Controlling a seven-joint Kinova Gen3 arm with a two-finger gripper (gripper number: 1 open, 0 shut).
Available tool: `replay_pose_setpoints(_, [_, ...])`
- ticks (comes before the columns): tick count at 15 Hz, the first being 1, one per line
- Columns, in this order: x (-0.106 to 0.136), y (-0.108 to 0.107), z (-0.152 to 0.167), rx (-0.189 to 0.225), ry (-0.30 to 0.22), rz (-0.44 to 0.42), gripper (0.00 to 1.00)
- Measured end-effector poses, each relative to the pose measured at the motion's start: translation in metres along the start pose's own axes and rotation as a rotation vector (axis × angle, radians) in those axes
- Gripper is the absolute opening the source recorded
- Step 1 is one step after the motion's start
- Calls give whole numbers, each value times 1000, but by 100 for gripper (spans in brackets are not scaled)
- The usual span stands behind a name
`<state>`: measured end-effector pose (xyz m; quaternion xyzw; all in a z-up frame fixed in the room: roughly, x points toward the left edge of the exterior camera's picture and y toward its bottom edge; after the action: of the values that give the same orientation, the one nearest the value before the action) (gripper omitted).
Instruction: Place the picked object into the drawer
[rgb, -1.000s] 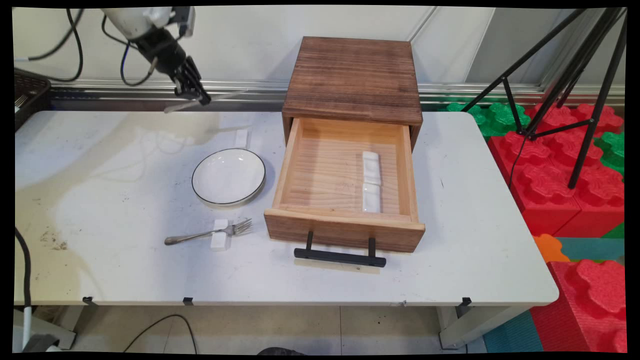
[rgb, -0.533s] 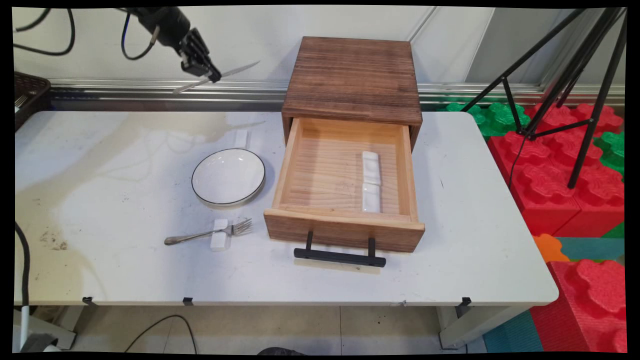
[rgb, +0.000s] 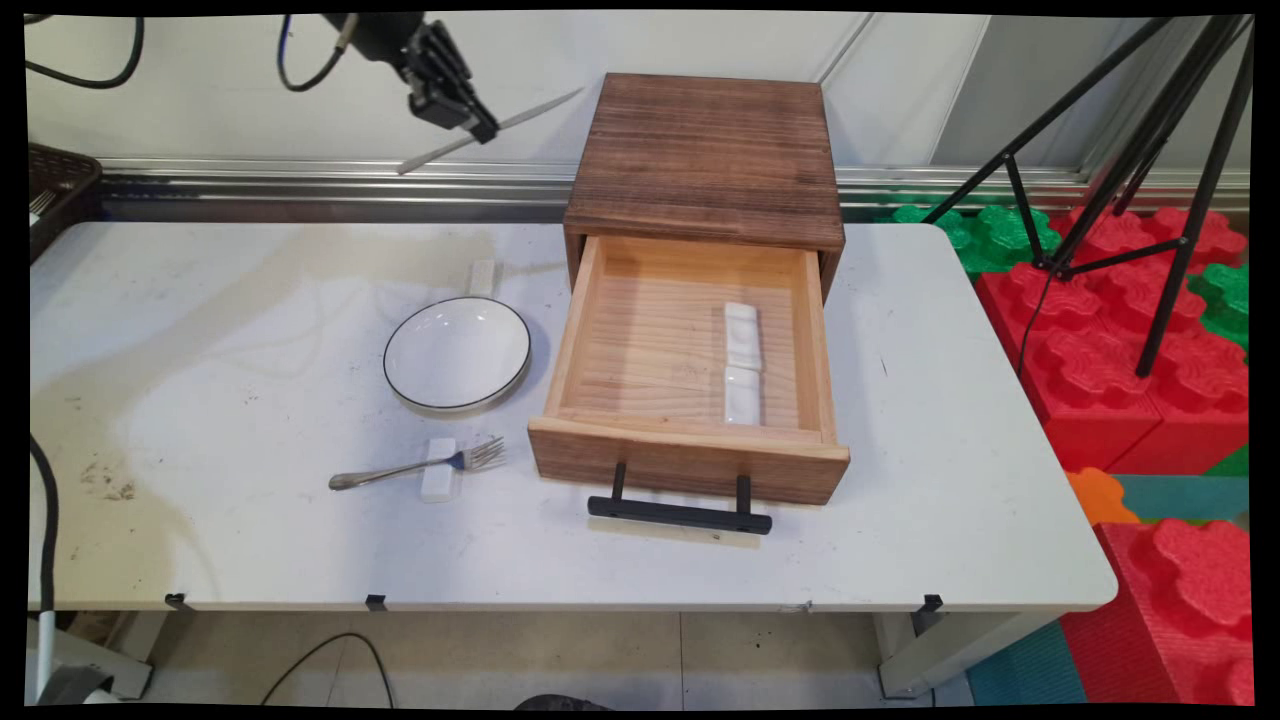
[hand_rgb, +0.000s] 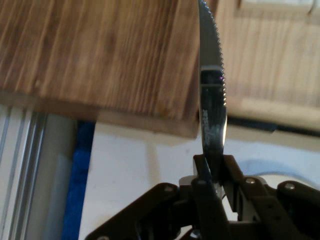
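Main view showed the gripper, its fingers clamped on a knife, higher and further right than a second before. It hung near the wooden box, well above the table.

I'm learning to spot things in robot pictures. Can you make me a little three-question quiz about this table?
1. True or false: the tool holds a knife.
2. What rests on the small white rest near the plate: A spoon, B fork, C chopsticks?
3. Fill in: the wooden drawer is ____ (open or closed).

Key: 1 true. 2 B, the fork. 3 open, with two white rests inside.
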<state>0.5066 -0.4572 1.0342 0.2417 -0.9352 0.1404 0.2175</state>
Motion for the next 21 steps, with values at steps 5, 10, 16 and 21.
replay_pose_setpoints(5, [34,22,7,-17,39,28,0])
replay_pose_setpoints(10, [67,44,22,-38,70,51,0])
replay_pose_setpoints(16, [101,69,53,-58,86,80,0])
replay_pose_setpoints(21, [120,89,84,-97,91,85,0])
